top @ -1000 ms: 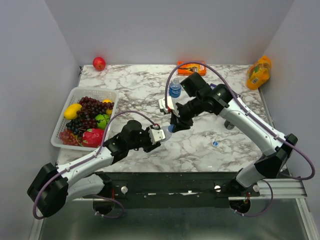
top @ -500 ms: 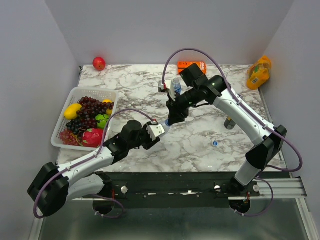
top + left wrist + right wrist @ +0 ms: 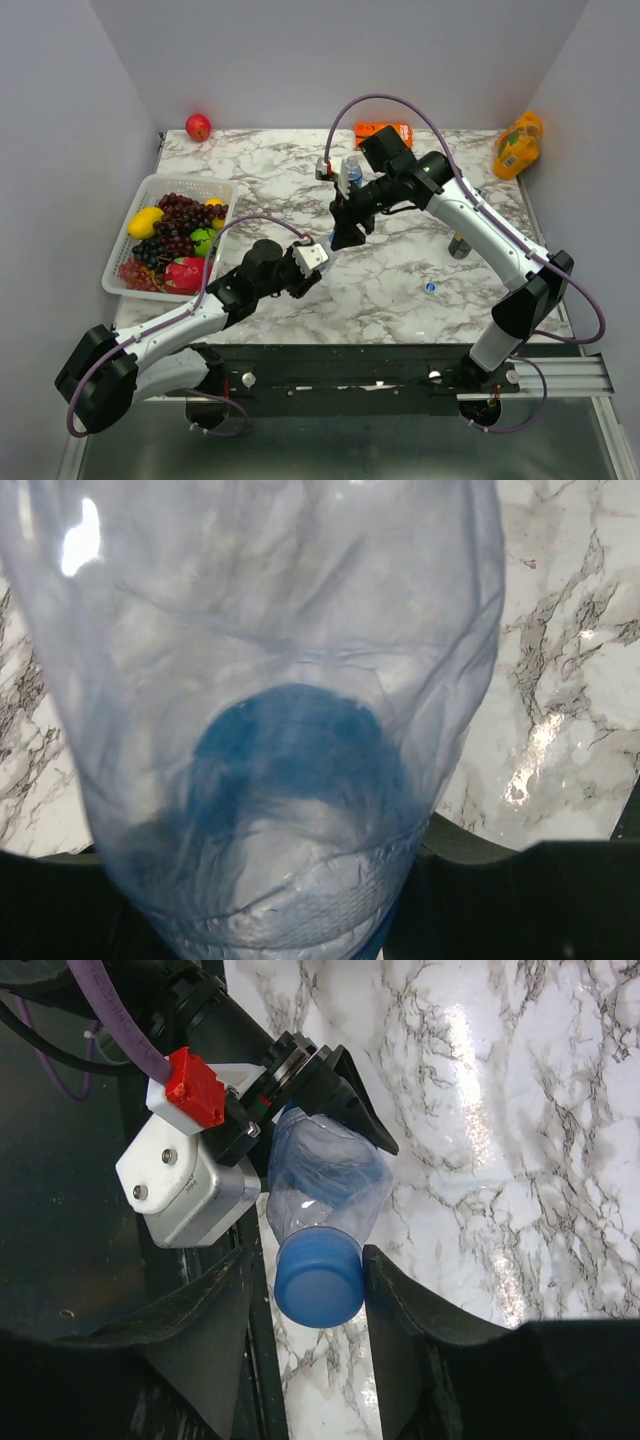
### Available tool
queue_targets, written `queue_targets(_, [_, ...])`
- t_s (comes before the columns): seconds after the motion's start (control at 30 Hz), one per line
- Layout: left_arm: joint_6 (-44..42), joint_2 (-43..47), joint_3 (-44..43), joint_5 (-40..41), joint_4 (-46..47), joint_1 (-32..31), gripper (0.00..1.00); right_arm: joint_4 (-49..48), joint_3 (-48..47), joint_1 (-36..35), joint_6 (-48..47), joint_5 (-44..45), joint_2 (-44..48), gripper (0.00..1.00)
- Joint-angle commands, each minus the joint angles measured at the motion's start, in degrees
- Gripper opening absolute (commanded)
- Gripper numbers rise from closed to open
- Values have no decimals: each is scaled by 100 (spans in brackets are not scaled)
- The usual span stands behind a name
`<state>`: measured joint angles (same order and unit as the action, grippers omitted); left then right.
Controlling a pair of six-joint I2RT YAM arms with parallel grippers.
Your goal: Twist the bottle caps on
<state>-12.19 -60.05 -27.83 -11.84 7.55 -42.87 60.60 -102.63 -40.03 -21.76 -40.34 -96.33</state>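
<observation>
My left claw is clamped on a clear, crumpled bottle over the marble tabletop, its neck aimed toward 1 o'clock in the top view. A blue cap sits on that neck. My right claw straddles the cap, one finger at its 9 o'clock and one at its 3. Whether they pinch it, I cannot tell.

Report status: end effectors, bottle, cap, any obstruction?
Left end effector shut on bottle. Right end effector straddling cap on its neck, grip unconfirmed. Second cap loose on table. No obstruction seen.
</observation>
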Motion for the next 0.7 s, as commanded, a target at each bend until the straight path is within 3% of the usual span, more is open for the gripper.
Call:
queue_targets(0.0, [339, 55, -161, -12, 800, 7, 0, 84, 120, -93, 452, -89, 97, 65])
queue_targets(0.1, [1181, 64, -100, 278, 984, 51, 0, -686, 312, 169, 952, -289, 526, 76])
queue_targets(0.2, [2052, 73, -117, 77, 1125, 112, 0, -2611, 1427, 434, 2156, -396, 1342, 100])
queue_targets(0.33, [2615, 73, -187, -170, 1257, 121, 0, -3265, 1764, 435, 2553, -378, 1390, 99])
queue_targets(0.67, [2686, -103, -416, -504, 1433, 130, 0, -4143, 1764, 417, 3371, 43, 960, 97])
